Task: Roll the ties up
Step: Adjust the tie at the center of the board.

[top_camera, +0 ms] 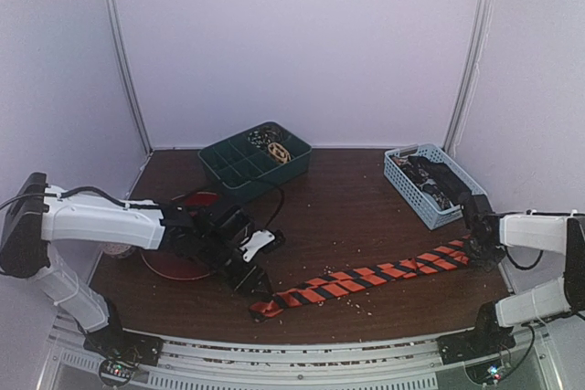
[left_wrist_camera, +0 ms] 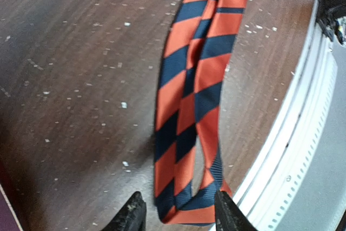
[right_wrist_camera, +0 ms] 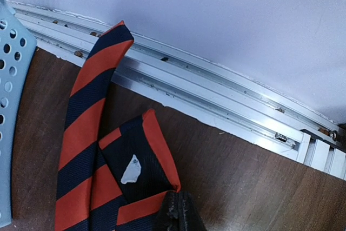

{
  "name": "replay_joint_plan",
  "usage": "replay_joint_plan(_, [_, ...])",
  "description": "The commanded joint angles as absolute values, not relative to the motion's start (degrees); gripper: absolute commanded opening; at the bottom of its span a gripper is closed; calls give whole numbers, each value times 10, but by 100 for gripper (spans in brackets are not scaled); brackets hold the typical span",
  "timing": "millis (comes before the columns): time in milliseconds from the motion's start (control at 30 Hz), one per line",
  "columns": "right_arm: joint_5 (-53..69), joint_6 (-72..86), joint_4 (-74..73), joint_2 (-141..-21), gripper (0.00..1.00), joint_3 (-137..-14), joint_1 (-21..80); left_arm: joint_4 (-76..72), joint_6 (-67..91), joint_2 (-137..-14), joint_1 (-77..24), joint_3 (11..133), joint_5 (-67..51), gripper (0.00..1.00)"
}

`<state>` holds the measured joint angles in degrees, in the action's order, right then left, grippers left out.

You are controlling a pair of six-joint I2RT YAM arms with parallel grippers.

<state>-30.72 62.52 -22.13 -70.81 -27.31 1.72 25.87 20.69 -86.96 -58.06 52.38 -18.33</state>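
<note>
The orange-red and black striped tie (top_camera: 366, 278) lies flat across the front of the brown table, running from front centre up to the right. My left gripper (top_camera: 255, 283) is over its folded left end. In the left wrist view my left gripper (left_wrist_camera: 181, 217) is open, with the tie's folded loop (left_wrist_camera: 186, 133) between the fingers (left_wrist_camera: 132, 215). My right gripper (top_camera: 478, 242) is at the tie's right end. In the right wrist view my right gripper (right_wrist_camera: 178, 212) is shut on the edge of the tie (right_wrist_camera: 86, 128), whose back flap is turned over.
A dark green bin (top_camera: 228, 166) holding coiled ties stands at back centre. A light blue basket (top_camera: 413, 196), also seen in the right wrist view (right_wrist_camera: 13, 106), holds dark ties. A red disc (top_camera: 174, 267) lies under my left arm. A metal rail (left_wrist_camera: 303, 133) borders the table's front edge.
</note>
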Motion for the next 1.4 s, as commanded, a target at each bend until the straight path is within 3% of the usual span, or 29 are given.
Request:
replay_joint_plan(0, [-310,606,-228,-703,0,-301,13,277,215,-869,-577,530,-136,43])
replay_joint_plan(167, [-321,606,-231,-710,0,-307,13,211,219,-881,-577,500,-202,45])
replay_joint_plan(233, [-321,608,-227,-713,0,-302,13,197,222,-894,-577,493,-217,41])
replay_joint_plan(333, [-326,608,-226,-718,0,-299,12,210,224,-903,-577,491,-199,10])
replay_joint_plan(400, [-331,610,-227,-721,0,-299,11,239,232,-907,-577,495,-169,0])
replay_joint_plan(600, [-348,615,-226,-732,0,-297,-1,326,257,-915,-576,525,-52,0])
replay_joint_plan(833, [-341,601,-207,-762,0,-312,-10,379,258,-910,-573,540,6,0])
replay_joint_plan(900, [-333,597,-200,-765,0,-313,-10,372,238,-905,-569,547,-25,0])
replay_joint_plan(1000, [-326,595,-194,-766,0,-313,-10,299,190,-884,-569,553,-149,22])
replay_joint_plan(1100, [-319,593,-192,-766,0,-314,-10,234,160,-884,-566,569,-239,37])
replay_joint_plan(1367, [-315,579,-185,-754,0,-301,-10,258,87,-1003,-550,635,-352,46])
